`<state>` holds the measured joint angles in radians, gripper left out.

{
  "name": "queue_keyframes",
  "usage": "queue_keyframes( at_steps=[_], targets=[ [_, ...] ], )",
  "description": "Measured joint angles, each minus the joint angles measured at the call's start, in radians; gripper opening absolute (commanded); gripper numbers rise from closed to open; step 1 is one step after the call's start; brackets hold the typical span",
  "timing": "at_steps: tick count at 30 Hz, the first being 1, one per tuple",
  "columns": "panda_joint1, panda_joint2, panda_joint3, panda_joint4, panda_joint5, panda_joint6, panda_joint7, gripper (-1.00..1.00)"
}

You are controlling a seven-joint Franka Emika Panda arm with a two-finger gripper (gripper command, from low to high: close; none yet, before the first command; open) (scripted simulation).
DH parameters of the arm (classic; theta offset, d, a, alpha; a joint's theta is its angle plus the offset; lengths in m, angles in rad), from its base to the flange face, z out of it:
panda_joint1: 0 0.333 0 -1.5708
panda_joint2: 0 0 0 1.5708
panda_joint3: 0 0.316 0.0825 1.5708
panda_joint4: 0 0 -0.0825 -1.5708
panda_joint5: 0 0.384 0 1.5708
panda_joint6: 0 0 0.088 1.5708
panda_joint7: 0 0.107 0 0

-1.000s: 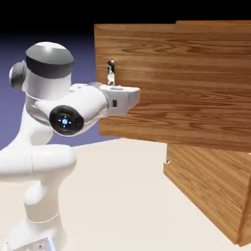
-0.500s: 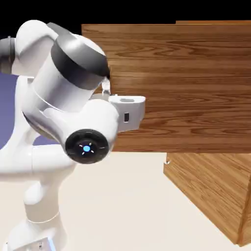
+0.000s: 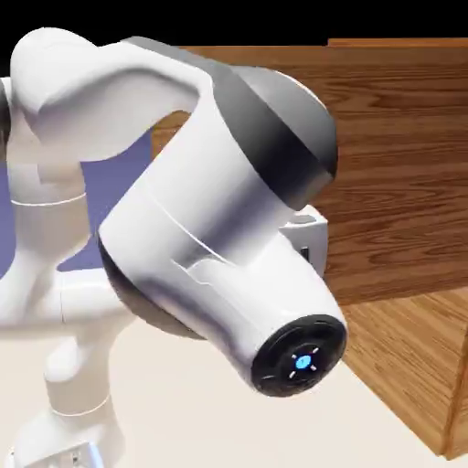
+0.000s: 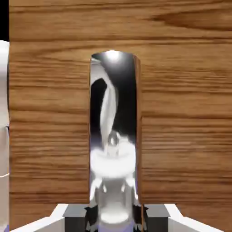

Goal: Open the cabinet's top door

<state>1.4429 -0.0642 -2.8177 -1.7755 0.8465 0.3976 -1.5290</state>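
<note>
The cabinet [image 3: 416,361] is warm brown wood, and its lower part shows at the exterior view's bottom right. The top door [image 3: 398,155] stands swung out from the cabinet's body toward the exterior view's left. In the hand view the door's wood [image 4: 186,113] fills the picture, with its silver bar handle [image 4: 113,131] upright in the middle. My gripper [image 4: 114,216] is shut on the handle, whose lower end sits between the two grey fingertips [image 4: 77,216]. In the exterior view my own arm hides the handle and fingers; only a corner of the white hand [image 3: 311,236] shows.
My arm's big white and grey links [image 3: 219,228] fill the exterior view's left and middle, close to the camera. The robot's base [image 3: 73,420] stands at the lower left on the pale tabletop [image 3: 174,411].
The top door has swung further out toward the exterior view's left. My arm has folded toward the camera and now covers the handle and most of the hand.
</note>
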Motion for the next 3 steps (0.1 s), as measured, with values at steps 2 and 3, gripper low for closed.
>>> queue_keyframes(
  at_steps=[2, 3],
  targets=[
    [0.01, -0.061, 0.008, 0.073, -0.013, -0.018, 0.012, -1.0],
    [0.015, -0.092, 0.013, 0.109, -0.018, -0.027, 0.02, -1.0]
  ],
)
